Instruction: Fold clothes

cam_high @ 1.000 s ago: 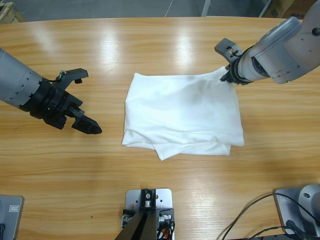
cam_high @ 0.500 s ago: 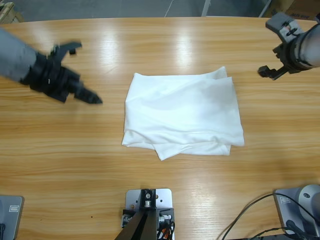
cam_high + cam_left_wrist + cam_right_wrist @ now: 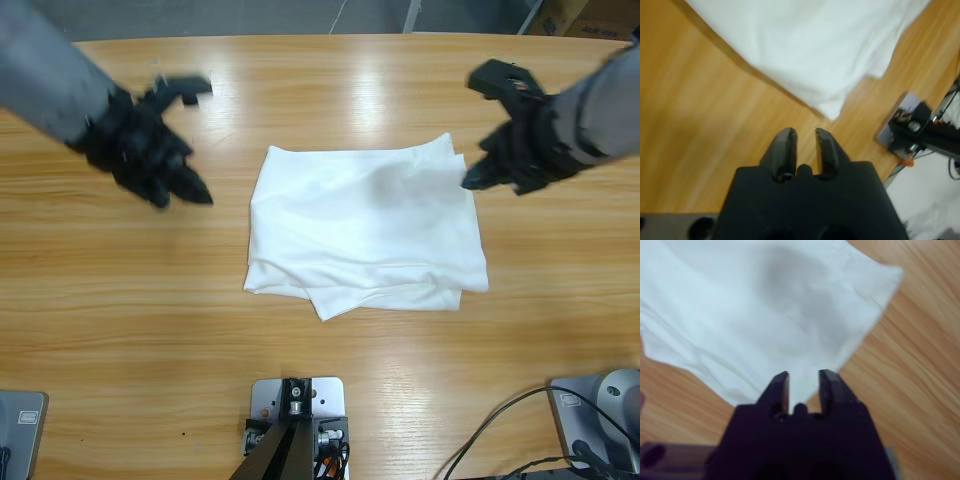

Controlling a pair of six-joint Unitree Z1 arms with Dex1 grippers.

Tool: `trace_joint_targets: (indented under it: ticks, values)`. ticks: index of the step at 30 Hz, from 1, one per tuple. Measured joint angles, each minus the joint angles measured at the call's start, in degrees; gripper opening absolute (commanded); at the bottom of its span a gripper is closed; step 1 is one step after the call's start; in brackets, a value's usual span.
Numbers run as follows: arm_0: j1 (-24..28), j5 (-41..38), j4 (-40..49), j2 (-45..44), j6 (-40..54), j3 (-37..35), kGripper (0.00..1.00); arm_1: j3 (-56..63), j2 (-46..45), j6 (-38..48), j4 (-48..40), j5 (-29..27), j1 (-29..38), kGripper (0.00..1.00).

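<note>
Now folded white T-shirt (image 3: pixel 366 228) lies mid-frame on desk (image 3: pixel 320 360). Left tool (image 3: pixel 185 185) at upper left, right tool (image 3: pixel 478 170) at upper right; both empty, jaws slightly apart.

Bright overhead glare streaks the table (image 3: pixel 330 70) (both arms motion-blurred).

The white T-shirt (image 3: pixel 365 228) lies folded, roughly rectangular, mid-table, its layers seemingly uneven along the near edge.
</note>
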Motion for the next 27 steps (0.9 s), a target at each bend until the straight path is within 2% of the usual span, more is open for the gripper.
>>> trace_joint_targets:
  ticks: [3, 10, 22, 27]
  values:
    - [-2.11, -0.63, -1.89, 0.31, 0.07, 2.28, 0.000, -1.15, 3.27, -0.11, -0.97, 0.79, 0.00, 0.000]
    - [-8.26, -1.30, -3.30, 1.55, 2.39, 2.40, 0.000, -1.74, 8.66, -1.49, -3.19, 2.95, -1.20, 0.000]
    - [-8.75, -1.70, -3.77, 4.78, 3.70, 2.08, 0.000, -2.46, 17.91, -5.64, -9.00, 3.02, -9.34, 0.000]
    - [-8.75, -2.12, -3.77, 4.82, 3.69, 1.73, 0.000, -3.21, 20.24, -9.26, -9.03, 0.67, -14.90, 0.000]
